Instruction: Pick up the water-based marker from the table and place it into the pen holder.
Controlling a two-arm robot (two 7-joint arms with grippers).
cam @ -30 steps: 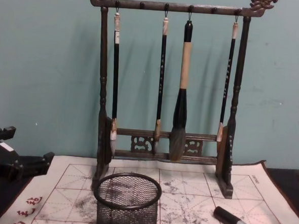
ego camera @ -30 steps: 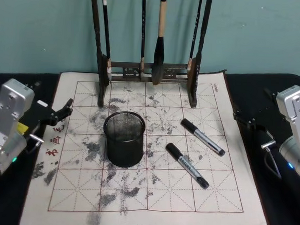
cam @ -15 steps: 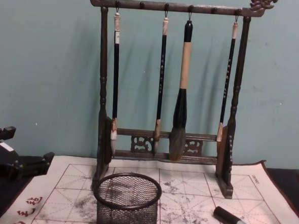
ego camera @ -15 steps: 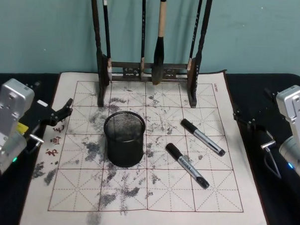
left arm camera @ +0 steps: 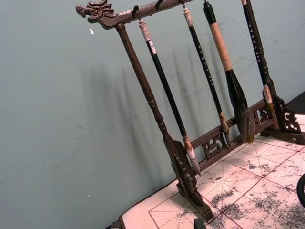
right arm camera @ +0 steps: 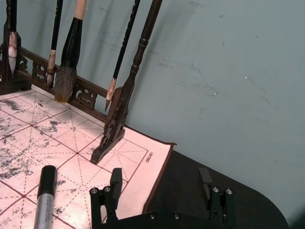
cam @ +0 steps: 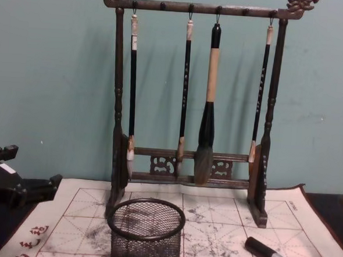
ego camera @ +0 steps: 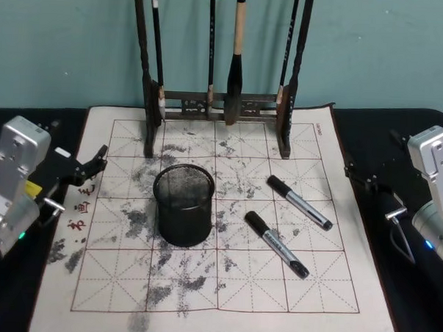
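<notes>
The pen holder [ego camera: 183, 205], a round black wire-mesh cup, stands upright on the gridded paper mat, left of centre; its rim also shows low in the chest view [cam: 146, 220]. Two black-capped grey markers lie on the mat to its right, one farther back [ego camera: 299, 202] and one nearer [ego camera: 276, 244]. The farther marker [right arm camera: 45, 195] lies to the left of my right gripper [right arm camera: 159, 183], whose fingers stand wide apart with nothing between them. That right gripper [ego camera: 361, 178] hovers off the mat's right edge. My left gripper [ego camera: 89, 167] sits open at the mat's left edge, clear of the cup.
A tall dark wooden brush rack [ego camera: 221, 100] with several hanging brushes stands at the back of the mat, before a teal wall. The ink-stained mat [ego camera: 216, 283] lies on a black table.
</notes>
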